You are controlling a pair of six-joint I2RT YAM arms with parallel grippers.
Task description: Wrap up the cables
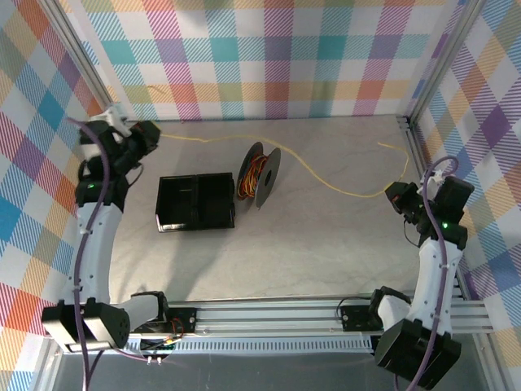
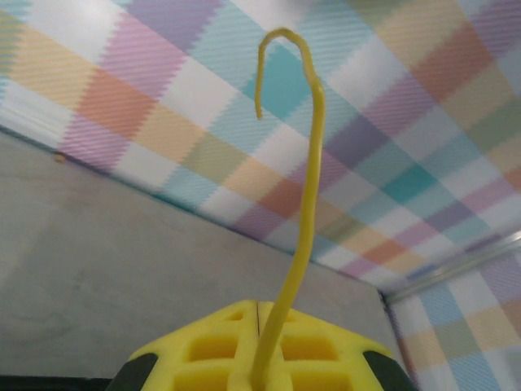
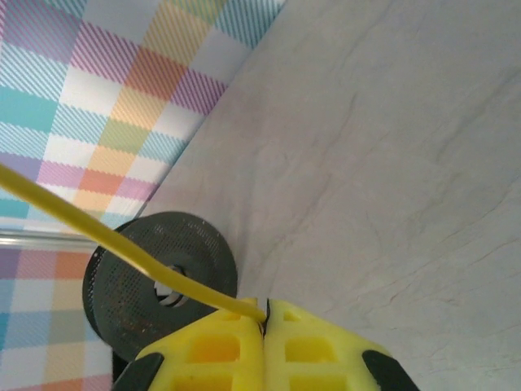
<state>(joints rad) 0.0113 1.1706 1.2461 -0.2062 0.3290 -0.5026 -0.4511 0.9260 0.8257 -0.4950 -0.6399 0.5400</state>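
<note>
Left gripper (image 1: 153, 134) and right gripper (image 1: 396, 195) are each pinching shut on the yellow cable (image 2: 308, 204), holding it strung out behind the spool (image 1: 259, 177), one gripper well apart on each side, probably tensioning it for winding.

No text, label, brand, number or sign can be read anywhere here.

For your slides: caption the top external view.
Left hand and right hand pinch yellow cable strung over the table past a spool and black tray.
</note>
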